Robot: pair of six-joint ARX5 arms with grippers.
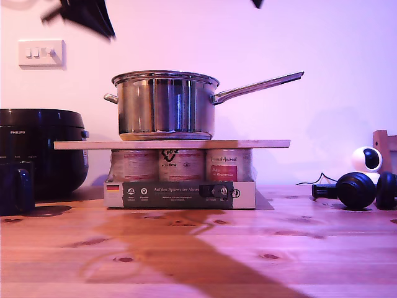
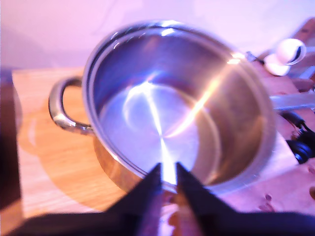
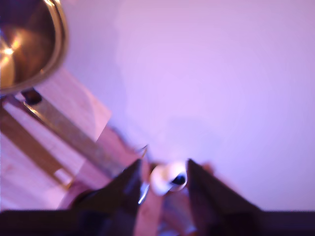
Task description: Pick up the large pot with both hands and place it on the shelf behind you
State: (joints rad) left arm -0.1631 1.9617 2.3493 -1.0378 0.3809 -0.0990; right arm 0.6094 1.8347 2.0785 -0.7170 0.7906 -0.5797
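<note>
The counter [image 1: 310, 248] carries a pack of tins [image 1: 180, 166] near its back edge, a black cooker [image 1: 43, 149] at the exterior view's left, and headphones [image 1: 356, 189] at its right. The shelf [image 1: 80, 145] lies on the tins and bears the large pot [image 1: 164, 108].

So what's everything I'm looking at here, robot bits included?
large pot: one, shiny steel, empty, on the shelf.
shelf: one, pale wooden board, resting on the tins.
pack of tins: one, three tins showing, on the table.
cooker: one, black, exterior view's left.
wall switch: one, white, exterior view's upper left.
headphones: one pair, black, exterior view's right.
round gadget: one, white and black, behind the headphones.
table: one, knotty wood.
my first gripper: black, slightly open, above the pot's rim.
my second gripper: black, open, near the pot's long handle.
</note>
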